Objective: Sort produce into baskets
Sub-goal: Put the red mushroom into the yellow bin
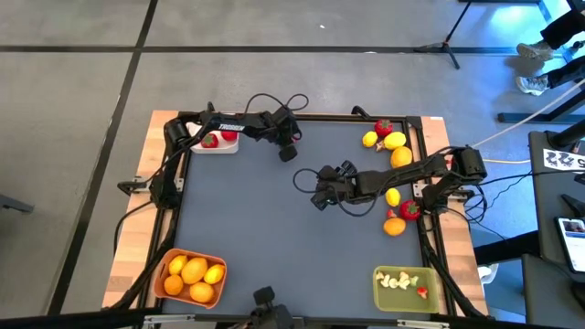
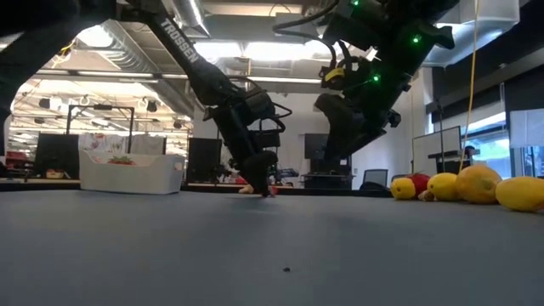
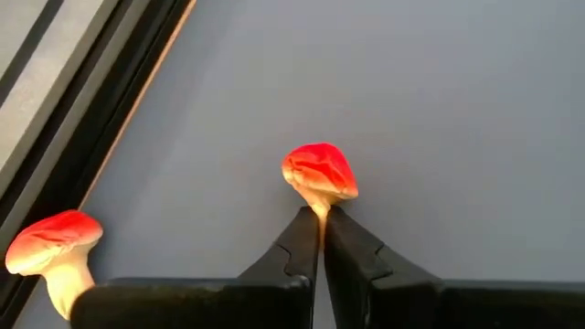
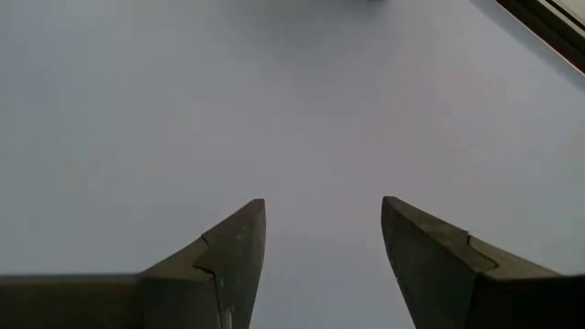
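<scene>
Left wrist view: the fingers of the left gripper are clenched on the pale stem of a small red-capped mushroom, which is pinched only at its very tip, the cap sticking out ahead of them. A second mushroom is seen at the edge of that view. In the high view this gripper is placed at about 12 o'clock on the tabletop, just beside the white basket at 11 o'clock, where a strawberry is already lying.

The right gripper is held near the centre, its fingers released and nothing between them.

Unsorted produce is left along the edge from 1 to 3 o'clock. The orange basket at 7 o'clock is filled with citrus, and the green basket at 5 o'clock is seen to hold pale bits like the mushroom.

The pick-up is judged to be in hand. Since the hold is so shallow, the lift should be made slowly and straight up, without swinging, or the mushroom may be twisted loose. It should be carried low to the green basket and let go only once well inside the rim.
</scene>
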Robot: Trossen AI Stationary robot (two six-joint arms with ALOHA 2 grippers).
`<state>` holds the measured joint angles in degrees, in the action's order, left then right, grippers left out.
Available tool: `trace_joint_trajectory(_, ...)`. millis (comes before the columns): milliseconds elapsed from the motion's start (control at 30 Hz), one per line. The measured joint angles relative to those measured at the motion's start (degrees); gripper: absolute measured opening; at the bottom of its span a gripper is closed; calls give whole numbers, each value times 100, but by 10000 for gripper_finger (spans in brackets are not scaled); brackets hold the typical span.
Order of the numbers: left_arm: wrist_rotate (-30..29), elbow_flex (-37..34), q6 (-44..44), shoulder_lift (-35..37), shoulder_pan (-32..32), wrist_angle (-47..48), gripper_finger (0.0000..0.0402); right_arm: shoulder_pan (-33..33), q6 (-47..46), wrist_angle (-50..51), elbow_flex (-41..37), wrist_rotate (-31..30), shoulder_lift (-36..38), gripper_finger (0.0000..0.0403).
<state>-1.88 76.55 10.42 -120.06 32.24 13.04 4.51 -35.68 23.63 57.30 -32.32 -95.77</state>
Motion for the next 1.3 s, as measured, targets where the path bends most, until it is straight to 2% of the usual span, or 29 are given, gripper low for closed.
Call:
trace_joint_trajectory(200, -14, -9, 162, 324, -243, 365, 16, 3, 62, 27, 0, 41, 0, 218)
trace_joint_trajectory(300, -20, -9, 167, 601, -425, 594, 16, 80, 255, 26, 0, 421, 0, 218)
trace_joint_trajectory(400, -35, -9, 165, 924, -653, 894, 16, 235, 363, 24, 0, 612, 0, 218)
trace_joint_trajectory(600, -32, -9, 166, 1519, -1237, 1287, 16, 824, 904, 58, 0, 574, 0, 218)
trace_joint_trajectory(867, -29, -9, -98, 2031, -2179, 1340, 17, 1651, 955, 48, 2, -442, 67, 218)
trace_joint_trajectory(1133, -52, -9, -306, 2067, -3110, 1177, 17, 2163, 1086, 44, 4, -1153, 732, 218)
trace_joint_trajectory(1300, -328, -9, -393, 2069, -3478, 944, 17, 2311, 1092, -191, 4, -1211, 980, 218)
